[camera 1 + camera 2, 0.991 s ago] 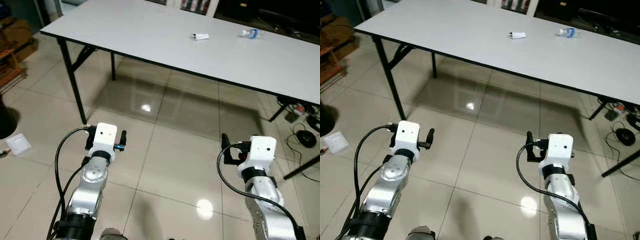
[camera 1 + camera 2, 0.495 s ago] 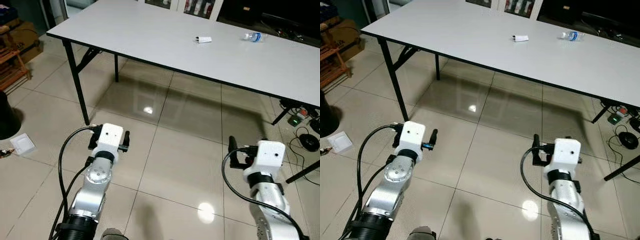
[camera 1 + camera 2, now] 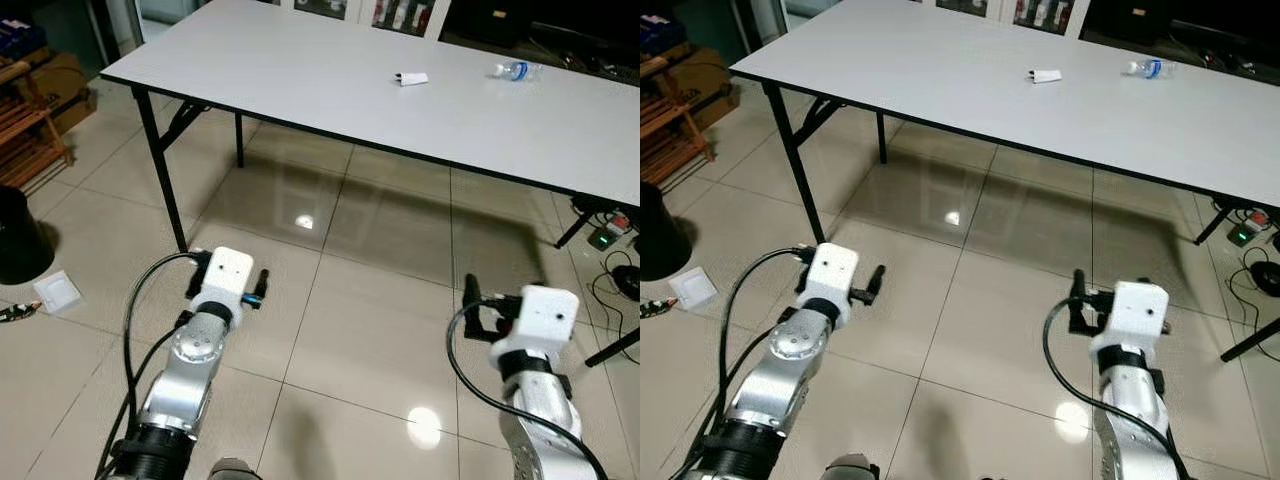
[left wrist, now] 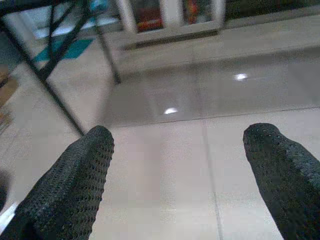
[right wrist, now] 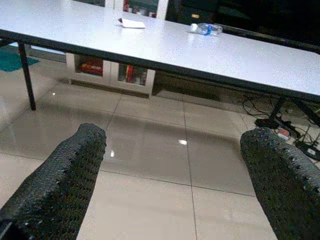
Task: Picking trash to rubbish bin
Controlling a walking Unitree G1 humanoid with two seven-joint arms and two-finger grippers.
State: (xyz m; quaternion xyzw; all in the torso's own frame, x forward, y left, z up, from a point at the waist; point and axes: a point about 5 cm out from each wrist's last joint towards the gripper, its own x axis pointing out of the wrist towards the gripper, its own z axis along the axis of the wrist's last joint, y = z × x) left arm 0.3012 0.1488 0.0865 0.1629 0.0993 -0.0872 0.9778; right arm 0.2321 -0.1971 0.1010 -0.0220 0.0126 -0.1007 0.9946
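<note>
While both arms are held forward above the tiled floor (image 3: 380, 300), neither claw carries anything. The left gripper (image 4: 182, 165) has its two black fingers (image 4: 75, 185) spread wide apart, with bare floor tile visible between them. The right gripper (image 5: 175, 175) is likewise spread wide, its fingers (image 5: 60, 185) framing the floor and the table edge beyond.

A long white table (image 3: 330, 90) stands ahead of both claws, well apart from them and no higher than the fingertips. A small white scrap of trash (image 3: 410, 78) lies on the table top, ahead of the right gripper and slightly toward the left arm's side. A clear plastic bottle (image 3: 516, 71) with a blue label lies on its side farther along the table top, ahead of the right gripper and to its outer side. Scrap and bottle are apart from each other.

A black bin (image 3: 20, 235) stands on the floor well out to the outer side of the left gripper. A flat white square object (image 3: 57, 292) lies on the floor near that bin. Cables and a power strip (image 3: 603, 232) lie on the floor beyond the right gripper, under the table's far end.
</note>
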